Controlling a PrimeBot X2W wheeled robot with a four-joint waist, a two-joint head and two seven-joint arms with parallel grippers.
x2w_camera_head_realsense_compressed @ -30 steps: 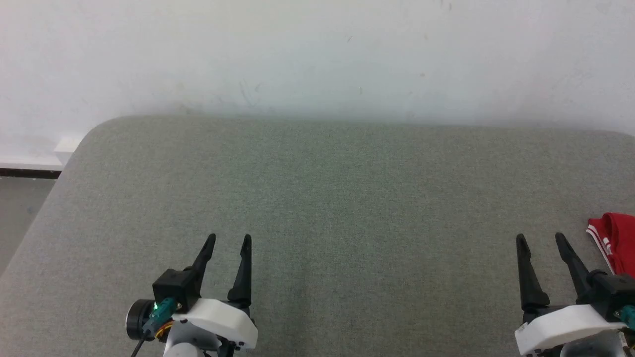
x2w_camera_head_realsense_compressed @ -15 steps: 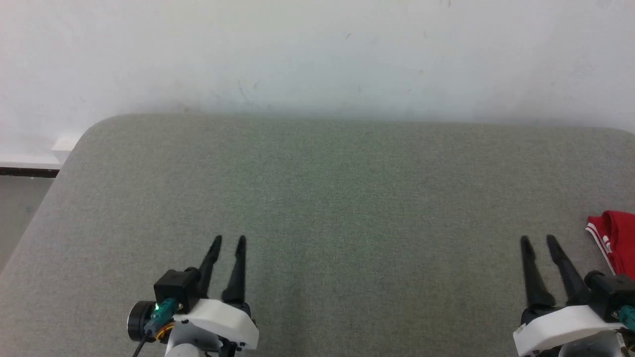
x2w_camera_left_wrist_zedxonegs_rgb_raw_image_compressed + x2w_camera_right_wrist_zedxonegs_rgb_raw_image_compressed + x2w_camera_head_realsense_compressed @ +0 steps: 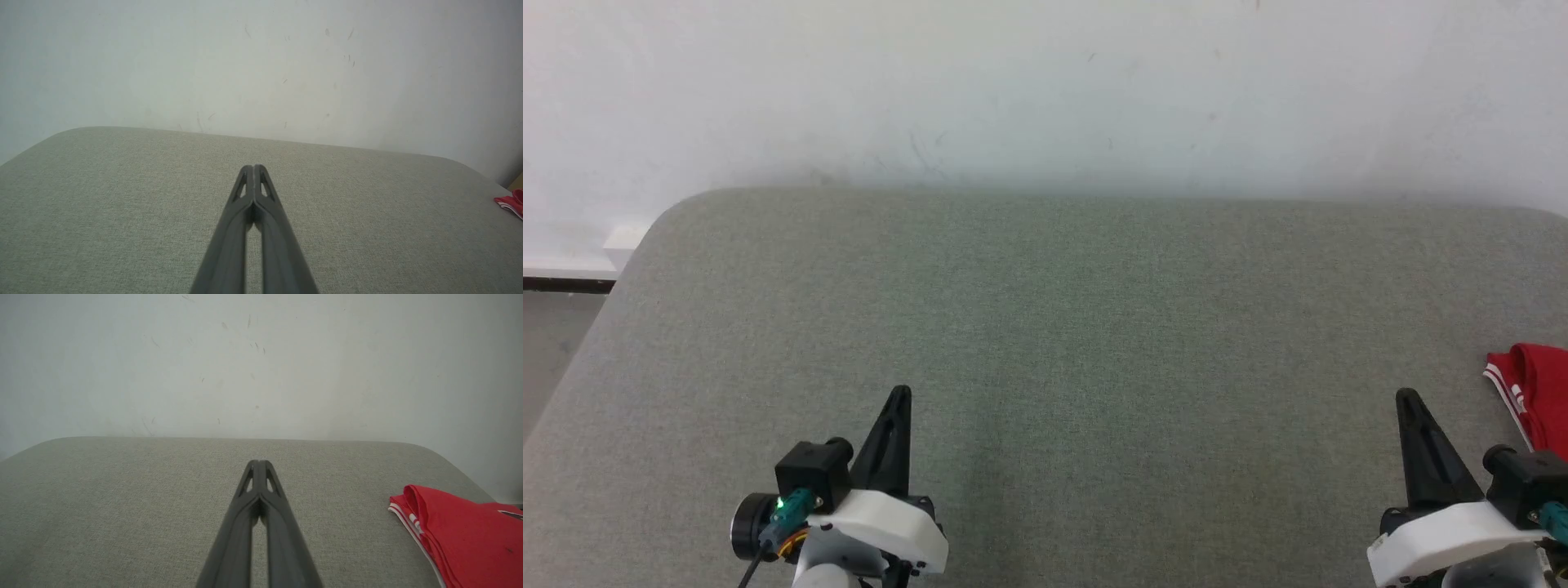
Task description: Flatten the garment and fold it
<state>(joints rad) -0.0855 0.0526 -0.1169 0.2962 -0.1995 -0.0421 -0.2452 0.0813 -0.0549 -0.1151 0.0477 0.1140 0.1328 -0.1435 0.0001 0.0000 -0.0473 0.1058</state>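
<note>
Both grippers have closed since a second ago — left gripper (image 3: 899,395) and right gripper (image 3: 1407,397) pinch nothing, fingertips together over the grey table (image 3: 1045,286). Just right of the right gripper lies the red garment (image 3: 1537,385) — folded in layers, set aside.

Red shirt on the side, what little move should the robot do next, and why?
Probably none: the right tool is shut on nothing, and the jersey lies folded in layers, set aside, on the grey surface to its right.
</note>
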